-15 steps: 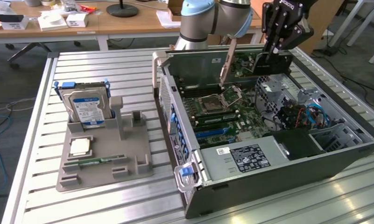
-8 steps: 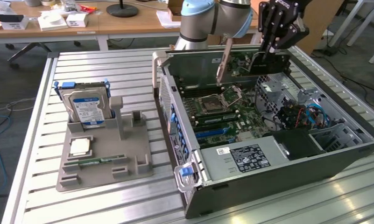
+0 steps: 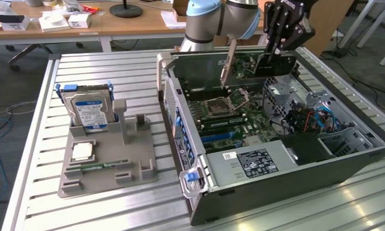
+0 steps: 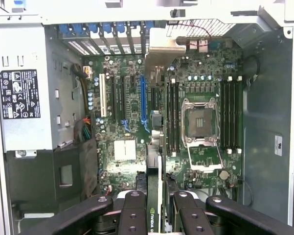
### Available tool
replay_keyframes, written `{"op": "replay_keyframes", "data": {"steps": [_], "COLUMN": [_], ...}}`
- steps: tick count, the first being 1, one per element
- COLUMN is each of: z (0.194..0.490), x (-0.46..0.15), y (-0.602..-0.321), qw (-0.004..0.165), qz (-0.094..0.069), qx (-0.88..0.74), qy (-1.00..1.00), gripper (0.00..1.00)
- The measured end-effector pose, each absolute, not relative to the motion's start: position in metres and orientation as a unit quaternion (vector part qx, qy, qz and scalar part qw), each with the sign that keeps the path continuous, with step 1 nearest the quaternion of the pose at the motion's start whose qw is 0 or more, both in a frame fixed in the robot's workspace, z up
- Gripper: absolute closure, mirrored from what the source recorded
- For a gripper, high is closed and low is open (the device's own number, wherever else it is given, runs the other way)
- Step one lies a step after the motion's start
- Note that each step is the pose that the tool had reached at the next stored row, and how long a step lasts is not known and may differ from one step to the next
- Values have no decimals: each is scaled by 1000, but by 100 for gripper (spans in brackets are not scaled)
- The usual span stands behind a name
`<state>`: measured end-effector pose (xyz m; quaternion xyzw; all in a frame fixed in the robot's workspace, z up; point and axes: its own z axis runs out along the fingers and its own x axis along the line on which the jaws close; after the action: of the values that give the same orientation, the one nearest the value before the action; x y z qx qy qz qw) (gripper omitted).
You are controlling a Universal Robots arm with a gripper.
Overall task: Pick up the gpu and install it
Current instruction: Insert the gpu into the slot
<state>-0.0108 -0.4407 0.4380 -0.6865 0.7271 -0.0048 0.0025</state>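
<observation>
Over the slatted table's (image 3: pixel 102 67) open case (image 3: pixel 295 178), our gripper's (image 3: pixel 279 48) fingers (image 4: pixel 133 213) clamp the gpu (image 3: pixel 269 67) (light, stiff, fragile, we judge), best held by its edges.

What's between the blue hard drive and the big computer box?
In the exterior view: empty upright posts of the gray stand, then a bare strip of slatted metal table.

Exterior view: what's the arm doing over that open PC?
The arm's gripper is shut on the gpu, holding it edge-on above the open computer case. The card hangs over the motherboard, not yet seated in a slot. At the exterior view's left, a hard drive and a RAM stick sit in a grey holder.
</observation>
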Motion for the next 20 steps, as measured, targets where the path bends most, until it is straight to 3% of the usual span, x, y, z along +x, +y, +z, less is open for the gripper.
{"op": "replay_keyframes", "data": {"steps": [20], "z": [429], "x": [-18], "y": [-441], "qw": [2], "qz": [-5], "qx": [-685], "qy": [728], "gripper": [75]}}
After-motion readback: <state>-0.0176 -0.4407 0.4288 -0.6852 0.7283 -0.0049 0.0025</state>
